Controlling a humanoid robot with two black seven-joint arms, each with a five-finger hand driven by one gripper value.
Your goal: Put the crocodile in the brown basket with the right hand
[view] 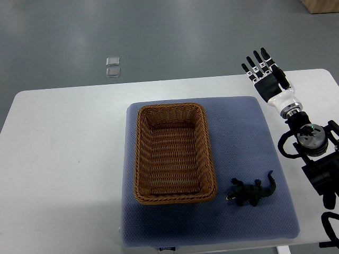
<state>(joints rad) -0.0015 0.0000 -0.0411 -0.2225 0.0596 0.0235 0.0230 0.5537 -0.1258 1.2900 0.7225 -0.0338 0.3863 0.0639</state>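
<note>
Brown wicker forms the rectangular basket (139,159), which sits empty on the left half of a blue-grey padded mat (238,132), its long sides running away from the robot. The mat lies on a white worktop (69,159) with rounded corners. The crocodile (249,192), a small dark toy, lies flat on the mat just beside the basket's near right corner, apart from the wicker, with its head toward the basket and its tail curling up to the right. The right robot hand (267,78) shows at the far right of the worktop, well apart from both the crocodile and the basket; its black and white fingers (256,62) are stretched out straight and slightly fanned, pointing away from the robot, and it holds nothing. Its wrist and dark arm joints run down along the picture's right edge. Beyond the worktop, on the grey floor (185,37), two small clear square pieces (113,67) lie one just behind the other, and a light wooden corner (323,5) shows at the top right.
</note>
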